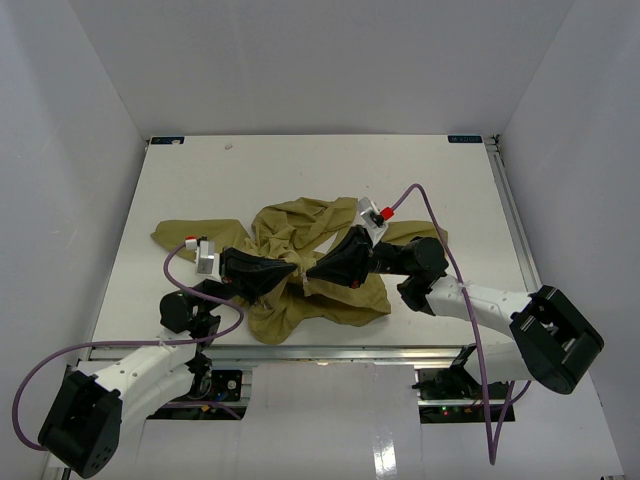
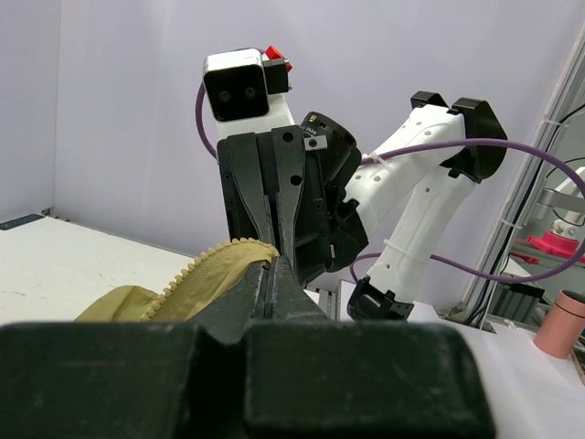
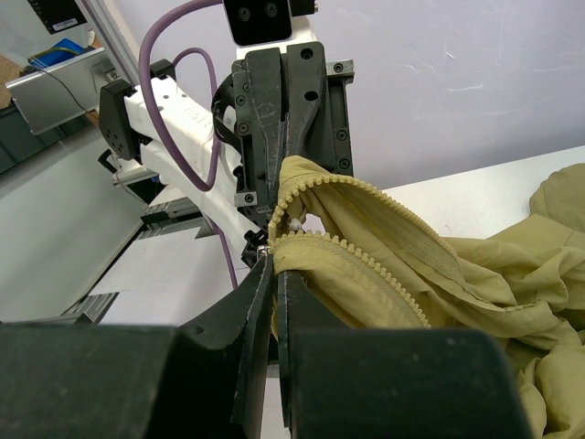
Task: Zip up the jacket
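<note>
The olive jacket (image 1: 290,225) lies crumpled on the middle of the white table (image 1: 300,165). Both grippers meet nose to nose over its front part. My left gripper (image 1: 293,268) points right and is shut on one toothed zipper edge (image 2: 215,265), which shows at its fingertips (image 2: 271,262). My right gripper (image 1: 312,272) points left, shut on the other zipper edge (image 3: 366,261) just at its tips (image 3: 275,262). In the right wrist view the two toothed edges curve together near a small metal piece (image 3: 297,222), right in front of the left gripper (image 3: 281,174).
White walls (image 1: 300,60) close the table in at the back and on both sides. A metal frame rail (image 1: 510,210) runs along the right edge. Purple cables (image 1: 440,225) loop off both wrists. One sleeve (image 1: 180,232) spreads out to the left.
</note>
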